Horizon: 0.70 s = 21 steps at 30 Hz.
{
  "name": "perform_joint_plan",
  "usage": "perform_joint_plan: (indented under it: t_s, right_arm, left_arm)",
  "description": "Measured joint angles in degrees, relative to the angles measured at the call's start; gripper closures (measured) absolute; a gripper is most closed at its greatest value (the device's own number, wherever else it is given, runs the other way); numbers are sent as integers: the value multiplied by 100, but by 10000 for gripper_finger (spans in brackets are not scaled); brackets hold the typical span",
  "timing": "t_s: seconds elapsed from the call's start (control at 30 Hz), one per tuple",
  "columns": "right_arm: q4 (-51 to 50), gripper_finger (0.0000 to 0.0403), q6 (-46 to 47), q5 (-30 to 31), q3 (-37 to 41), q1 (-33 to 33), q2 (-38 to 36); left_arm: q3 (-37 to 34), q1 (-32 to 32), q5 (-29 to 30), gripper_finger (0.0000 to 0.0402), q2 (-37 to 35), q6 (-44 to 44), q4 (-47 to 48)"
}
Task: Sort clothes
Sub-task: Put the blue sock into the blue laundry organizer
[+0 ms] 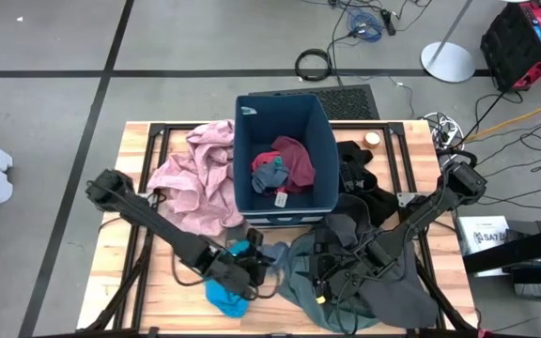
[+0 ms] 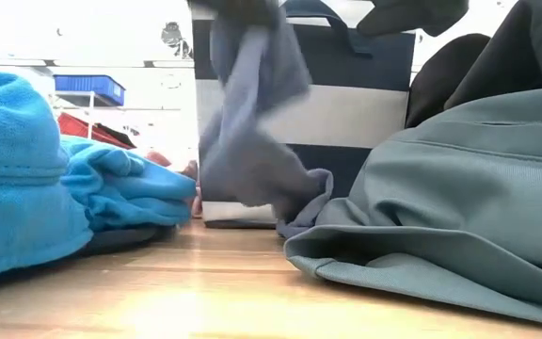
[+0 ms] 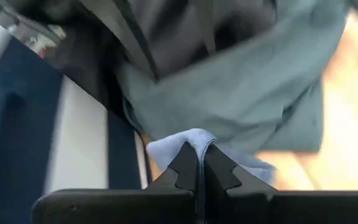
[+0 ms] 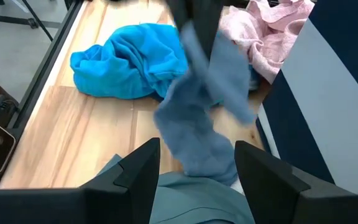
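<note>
Left gripper (image 3: pixel 199 163) is pinched tight on a limp grey-blue cloth (image 4: pixel 197 118) dangling just before the navy bin (image 1: pixel 319 122); best to lift until its tail clears the rim. Right gripper (image 4: pixel 196 163) hangs half open and empty over the smooth grey-green garment (image 2: pixel 459 207), with crumpled bright-blue fleece (image 4: pixel 129 59) and nubbly pink fabric (image 1: pixel 195 178) beyond.

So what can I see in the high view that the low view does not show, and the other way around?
Only the high view shows most of the pink garment, the red and grey clothes inside the bin, and both arms over the table's front part. Only the low view shows how the grey-blue cloth hangs in the air in front of the bin, lower end near the table. Both show the bin, the bright-blue garment and the grey-green garment.
</note>
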State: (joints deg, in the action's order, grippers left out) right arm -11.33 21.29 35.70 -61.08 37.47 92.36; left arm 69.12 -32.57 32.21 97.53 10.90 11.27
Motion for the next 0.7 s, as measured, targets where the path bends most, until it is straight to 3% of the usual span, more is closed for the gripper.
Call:
perform_joint_plan:
  t_s: [0.4,0.57,0.7]
  right_arm:
    - [6,206,14,-3,2,0,0]
    - [47,206,-142,-1,0,-2,0]
    - [73,206,-233,-1,0,-2,0]
  left_arm:
    - [31,-185,266,399,-1669,128,-321]
    - [31,-43,323,399,-2155,527,-1347]
    - [34,280,326,399,-2548,1344,-2544]
